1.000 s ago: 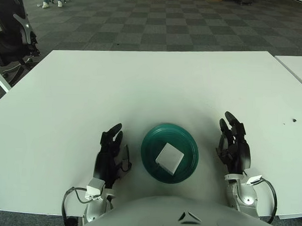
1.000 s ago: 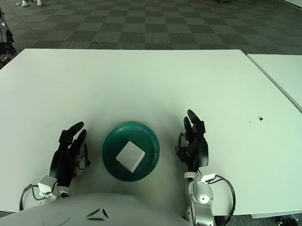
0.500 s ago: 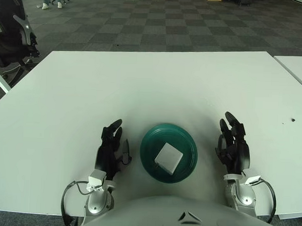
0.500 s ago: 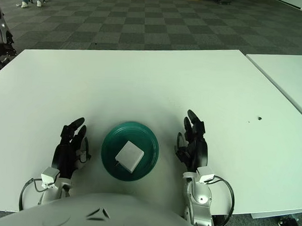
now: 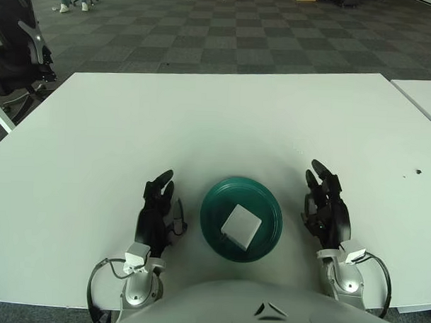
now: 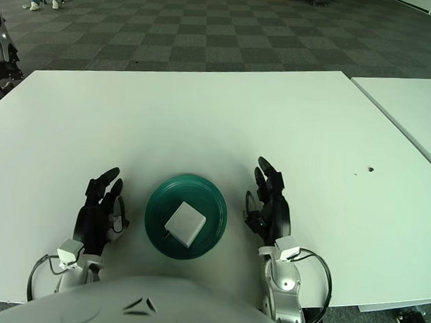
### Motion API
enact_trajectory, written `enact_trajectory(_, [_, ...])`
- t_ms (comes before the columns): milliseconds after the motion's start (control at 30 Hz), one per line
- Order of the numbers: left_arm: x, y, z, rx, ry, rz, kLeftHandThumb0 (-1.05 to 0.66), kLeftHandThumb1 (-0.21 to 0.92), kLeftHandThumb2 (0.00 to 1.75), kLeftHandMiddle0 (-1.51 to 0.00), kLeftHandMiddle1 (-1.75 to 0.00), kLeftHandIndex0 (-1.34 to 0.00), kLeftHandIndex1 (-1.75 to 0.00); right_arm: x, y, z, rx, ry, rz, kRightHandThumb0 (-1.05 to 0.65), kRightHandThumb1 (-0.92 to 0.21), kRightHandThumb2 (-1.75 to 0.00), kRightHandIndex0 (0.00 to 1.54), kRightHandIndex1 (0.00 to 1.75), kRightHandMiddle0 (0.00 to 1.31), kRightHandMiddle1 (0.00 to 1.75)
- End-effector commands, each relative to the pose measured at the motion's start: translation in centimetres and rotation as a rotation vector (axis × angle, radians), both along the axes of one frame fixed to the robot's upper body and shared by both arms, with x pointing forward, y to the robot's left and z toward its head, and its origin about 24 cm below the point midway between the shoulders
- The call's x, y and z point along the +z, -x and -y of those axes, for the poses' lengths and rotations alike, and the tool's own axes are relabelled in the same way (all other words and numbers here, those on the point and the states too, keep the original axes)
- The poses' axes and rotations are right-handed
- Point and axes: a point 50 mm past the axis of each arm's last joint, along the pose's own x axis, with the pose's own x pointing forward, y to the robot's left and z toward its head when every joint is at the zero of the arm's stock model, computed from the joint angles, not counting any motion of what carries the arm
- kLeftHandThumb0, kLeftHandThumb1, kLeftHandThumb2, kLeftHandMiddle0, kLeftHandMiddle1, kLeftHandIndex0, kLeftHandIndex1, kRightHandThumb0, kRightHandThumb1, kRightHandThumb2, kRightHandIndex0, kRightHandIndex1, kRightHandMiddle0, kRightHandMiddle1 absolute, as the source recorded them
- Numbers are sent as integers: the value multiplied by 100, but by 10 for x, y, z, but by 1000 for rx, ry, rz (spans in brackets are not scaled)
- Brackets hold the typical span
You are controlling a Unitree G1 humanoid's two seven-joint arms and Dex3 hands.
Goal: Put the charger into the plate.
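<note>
**Nearby: charger in plate, hands flanking**

Nearest the front edge of the white surface (image 5: 224, 112): green plate (image 5: 267, 206), holding the white charger (image 5: 241, 225) at its centre. Left hand (image 5: 155, 217) just beside the plate's left rim, right hand (image 5: 327, 211) near its right rim; both have fingers loosely apart, holding nothing. Beyond, bare surface runs to the far edge. Office chair (image 5: 18, 45) past the far left corner; second table (image 5: 423, 94) at right.
</note>
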Motion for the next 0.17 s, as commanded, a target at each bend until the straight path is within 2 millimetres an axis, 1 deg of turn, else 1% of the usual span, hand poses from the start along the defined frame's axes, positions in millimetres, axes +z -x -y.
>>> enact_trajectory(0, [-15,9,1,-1,8,-90,-85,92,93,-38,-4,-8,-85,-35,26,-6,30,27,-170,-82,-92,-70,24,0,0,53])
enact_trajectory(133, [-14,9,1,-2,4,-84,-85,92,93,-38,-3,-8,-85,-34,23,-6,34,51,-136,-82,-92,-75,24,0,0,56])
